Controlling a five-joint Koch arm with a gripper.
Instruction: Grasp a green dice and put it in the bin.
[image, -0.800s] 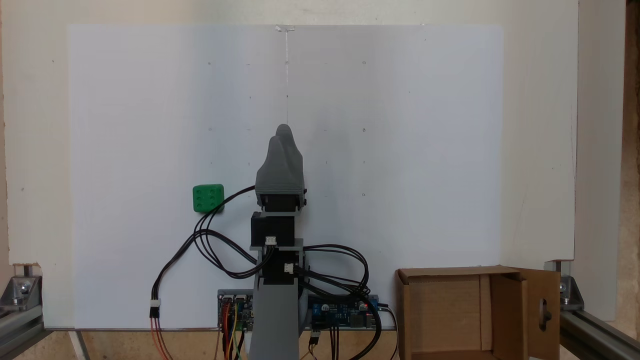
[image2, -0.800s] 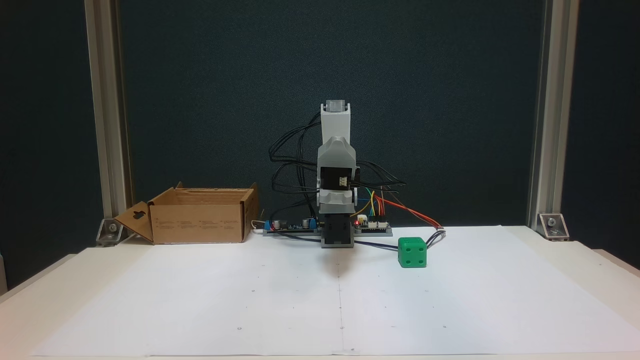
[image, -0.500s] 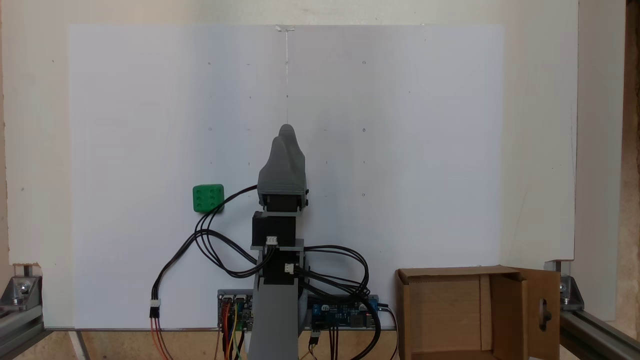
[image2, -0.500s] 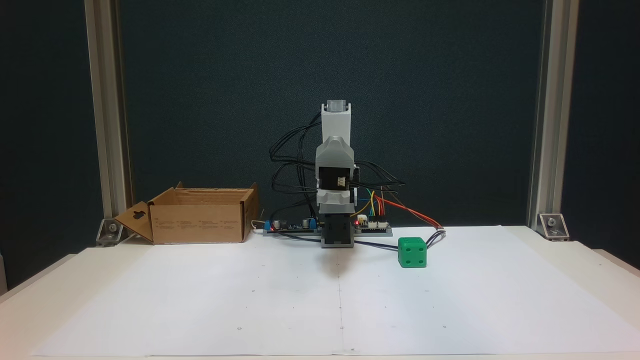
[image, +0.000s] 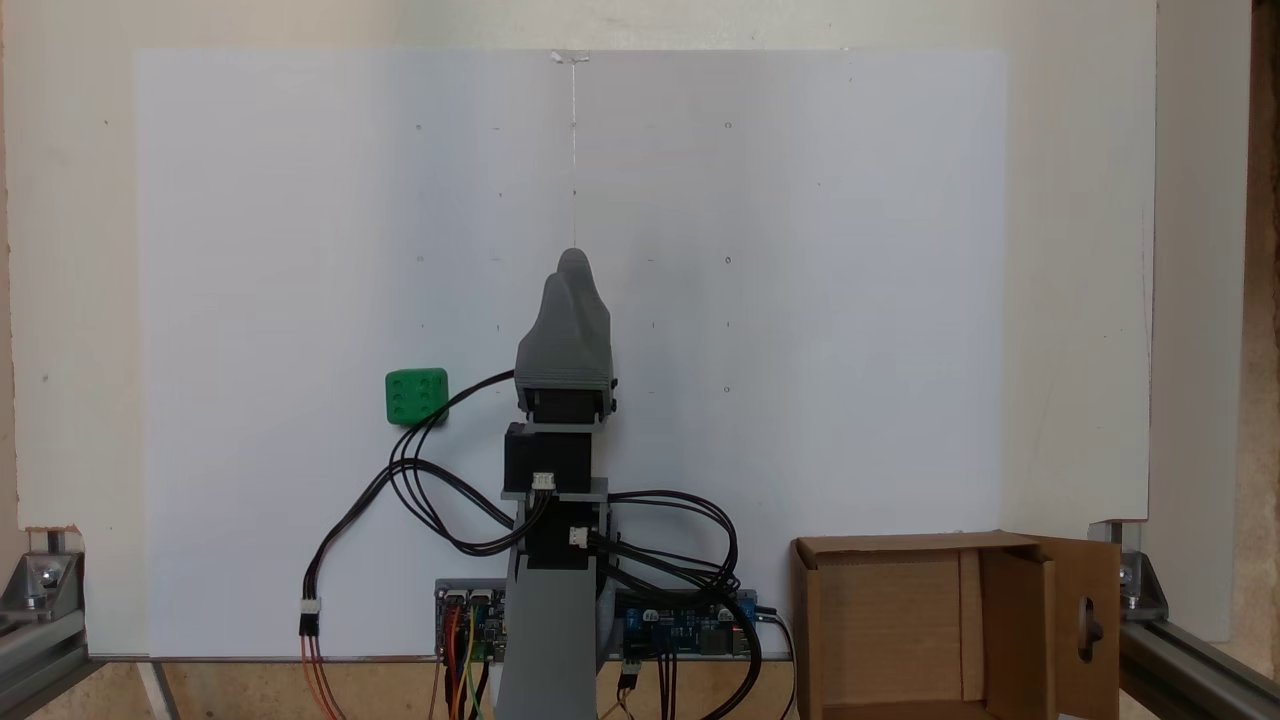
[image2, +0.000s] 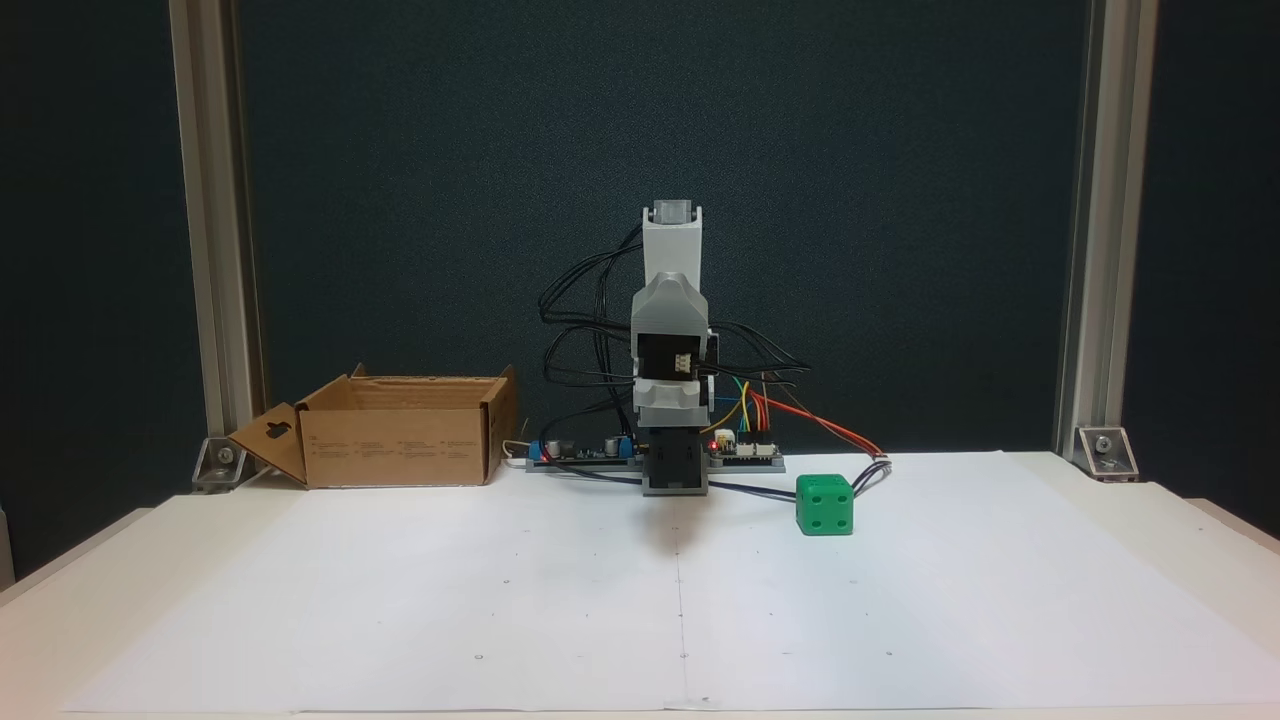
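The gripper (image: 568, 262) sits folded over the middle of the white paper (image: 800, 300), its two grey tips pressed together with nothing between them. In a fixed view, going left to right, the dice (image: 416, 396) lies on the paper beside the arm, and the bin (image: 955, 625) stands far right, open.

White paper sheet (image: 800, 300) lying flat and covering the table (image2: 1200, 530), circuit boards (image: 690, 625) sitting at the sheet's near edge in a fixed view, aluminium frame posts (image2: 1090, 230) standing against a dark backdrop (image2: 450, 150).
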